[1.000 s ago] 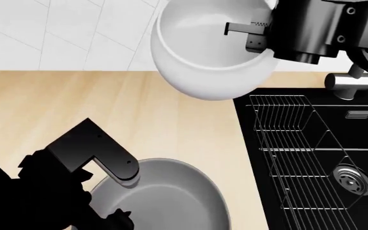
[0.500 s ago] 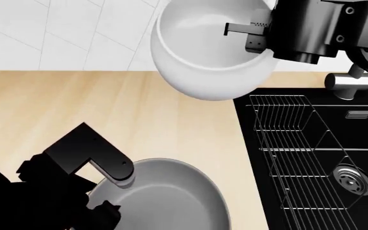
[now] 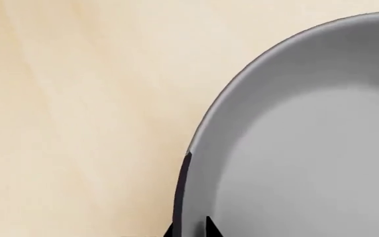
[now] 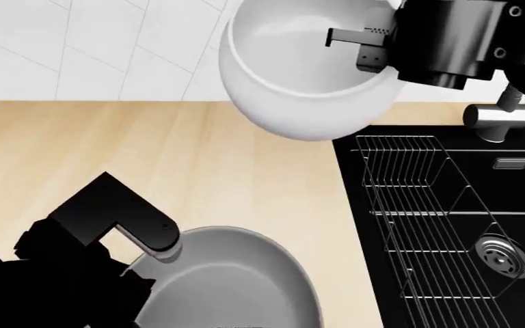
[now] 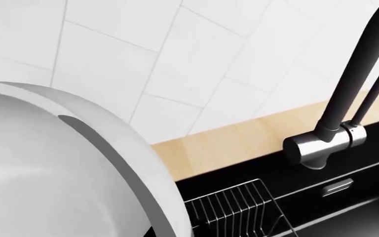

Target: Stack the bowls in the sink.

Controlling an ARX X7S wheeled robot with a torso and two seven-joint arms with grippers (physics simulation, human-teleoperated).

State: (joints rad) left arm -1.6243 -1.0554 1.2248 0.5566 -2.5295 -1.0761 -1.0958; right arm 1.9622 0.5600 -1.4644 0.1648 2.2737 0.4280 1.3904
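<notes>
I had the white bowl [image 4: 303, 75] lifted clear of the table [image 4: 107, 147], hanging over the table's back edge just beside the sink [image 4: 518, 205]. My right gripper [image 4: 363, 51] had its jaws clamped over the bowl's rim, one finger [image 4: 358, 35] showing inside. The grey bowl [image 4: 230, 287] sat on the table at my near side, well apart from the white one and outside the sink. My left gripper [image 4: 139, 270] was at its rim, with a finger [image 3: 181, 192] along the outer wall, but I could not tell whether those jaws were gripping. The wire rack [image 4: 418, 205], drain [image 4: 502, 255] and faucet [image 5: 341, 108] showed at the sink.
</notes>
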